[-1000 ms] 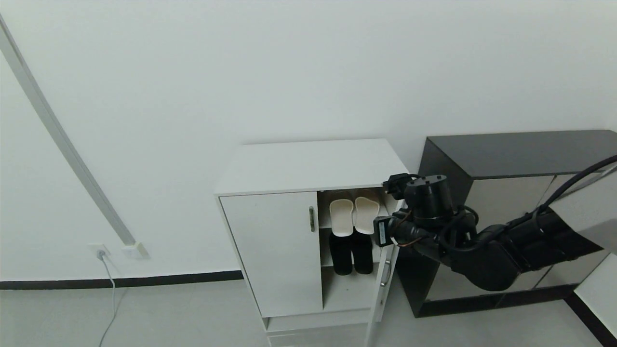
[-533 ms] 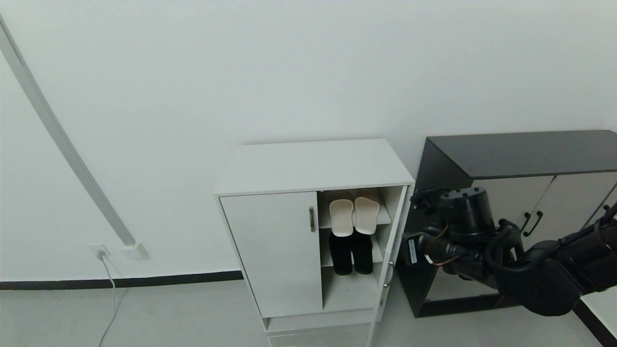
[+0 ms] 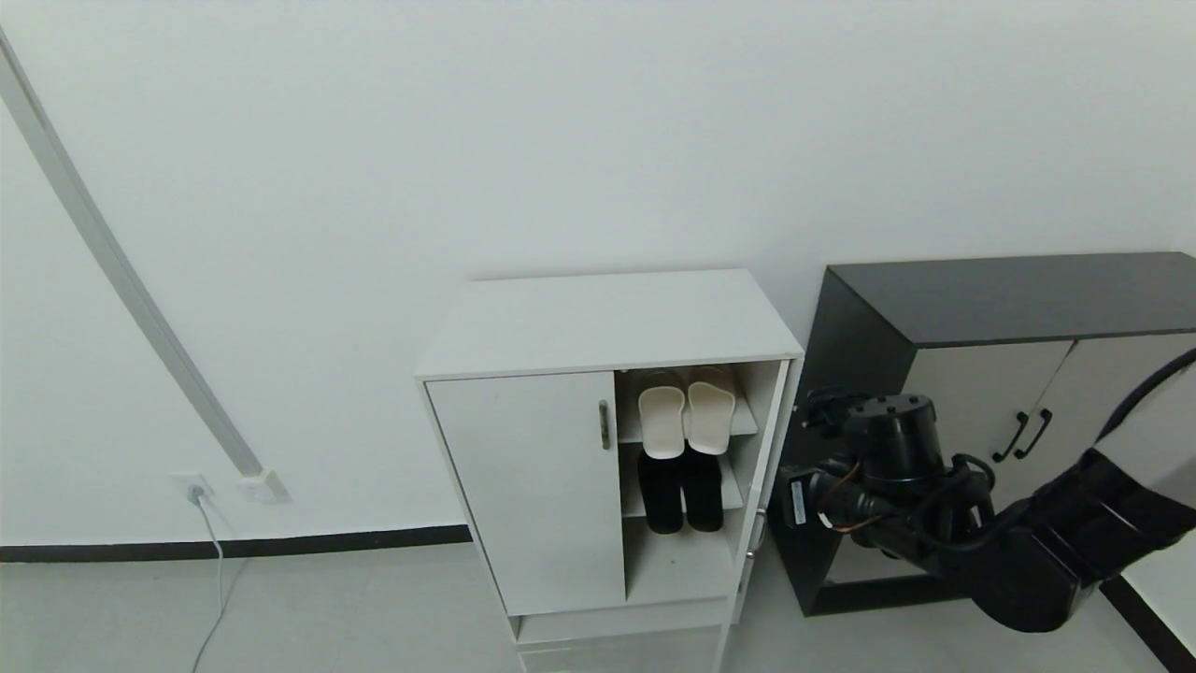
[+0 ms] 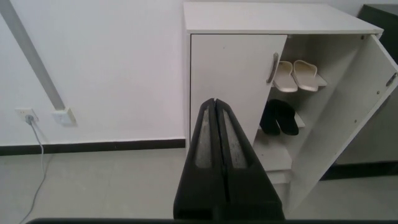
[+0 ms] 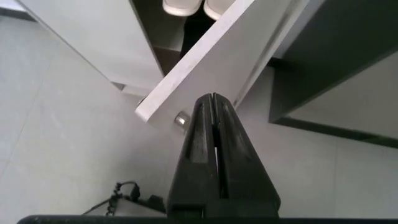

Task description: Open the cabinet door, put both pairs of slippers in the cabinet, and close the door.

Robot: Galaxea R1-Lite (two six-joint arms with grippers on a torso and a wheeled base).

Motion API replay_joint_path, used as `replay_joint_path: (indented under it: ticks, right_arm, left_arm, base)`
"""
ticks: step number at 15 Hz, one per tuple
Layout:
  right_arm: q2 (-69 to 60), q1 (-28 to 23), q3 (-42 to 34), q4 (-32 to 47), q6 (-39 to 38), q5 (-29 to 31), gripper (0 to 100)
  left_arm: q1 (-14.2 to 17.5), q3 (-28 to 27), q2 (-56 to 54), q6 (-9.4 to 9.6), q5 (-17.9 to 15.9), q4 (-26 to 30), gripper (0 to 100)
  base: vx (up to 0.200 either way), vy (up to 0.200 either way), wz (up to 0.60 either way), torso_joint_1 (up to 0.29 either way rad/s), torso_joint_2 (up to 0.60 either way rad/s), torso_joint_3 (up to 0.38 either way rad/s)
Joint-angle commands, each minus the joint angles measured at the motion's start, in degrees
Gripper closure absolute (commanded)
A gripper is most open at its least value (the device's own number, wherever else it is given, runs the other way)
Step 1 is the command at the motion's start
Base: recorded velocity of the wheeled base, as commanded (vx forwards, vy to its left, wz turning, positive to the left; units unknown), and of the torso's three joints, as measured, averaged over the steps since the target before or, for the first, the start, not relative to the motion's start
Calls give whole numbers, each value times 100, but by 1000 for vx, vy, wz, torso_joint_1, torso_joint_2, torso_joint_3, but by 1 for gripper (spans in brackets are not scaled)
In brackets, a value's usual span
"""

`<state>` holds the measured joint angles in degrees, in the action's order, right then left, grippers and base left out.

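The white cabinet point(image 3: 607, 322) has its left door point(image 3: 533, 486) closed and its right door point(image 3: 764, 449) swung open, seen edge-on. A white pair of slippers point(image 3: 687, 416) rests on the upper shelf and a black pair point(image 3: 680, 491) on the shelf below. My right arm's wrist point(image 3: 888, 449) hangs just right of the open door. In the right wrist view my right gripper point(image 5: 213, 102) is shut and empty, close to the door panel point(image 5: 211, 68) near its handle point(image 5: 181, 118). My left gripper point(image 4: 215, 106) is shut and empty, well back from the cabinet point(image 4: 236, 81).
A dark cabinet point(image 3: 981, 299) with pale doors stands right beside the white one, behind my right arm. A wall socket with a cable point(image 3: 194, 488) and a slanted grey trunking strip point(image 3: 121, 271) are on the left wall. Bare floor point(image 3: 280, 608) lies in front.
My right arm has drawn away from the open door's top edge, moving right and then a little lower. The door remains open and the slippers have not moved.
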<state>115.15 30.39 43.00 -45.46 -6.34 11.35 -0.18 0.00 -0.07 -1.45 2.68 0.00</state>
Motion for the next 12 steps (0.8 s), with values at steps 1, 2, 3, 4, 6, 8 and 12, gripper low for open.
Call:
replay_joint_path:
  ticks: [1, 2, 3, 4, 6, 8, 12]
  right_arm:
    - [464, -7, 156, -77, 1, -19, 100]
    - [587, -24, 341, -77, 1, -107, 100]
    - [666, -42, 473, -77, 1, -151, 100]
    - [772, -60, 640, -86, 1, -151, 100]
    - [1000, -77, 1009, -86, -8, -186, 100]
    - [1264, -121, 1440, -95, -78, -195, 100]
    - [1862, -253, 2336, -104, -78, -230, 100]
  left_arm:
    - [1, 0, 7, -4, 4, 0, 100]
    - [1, 0, 7, -4, 4, 0, 100]
    - [1, 0, 7, -4, -5, 0, 100]
    - [1, 0, 7, -4, 4, 0, 100]
    - [1, 0, 7, -4, 4, 0, 100]
    - [1, 0, 7, -4, 4, 0, 100]
    - [1, 0, 7, 4, -5, 0, 100]
  base:
    - [0, 0, 0, 0, 0, 0]
    - [0, 0, 0, 0, 0, 0]
    - [0, 0, 0, 0, 0, 0]
    - [0, 0, 0, 0, 0, 0]
    - [0, 0, 0, 0, 0, 0]
    - [0, 0, 0, 0, 0, 0]
    - [0, 0, 0, 0, 0, 0]
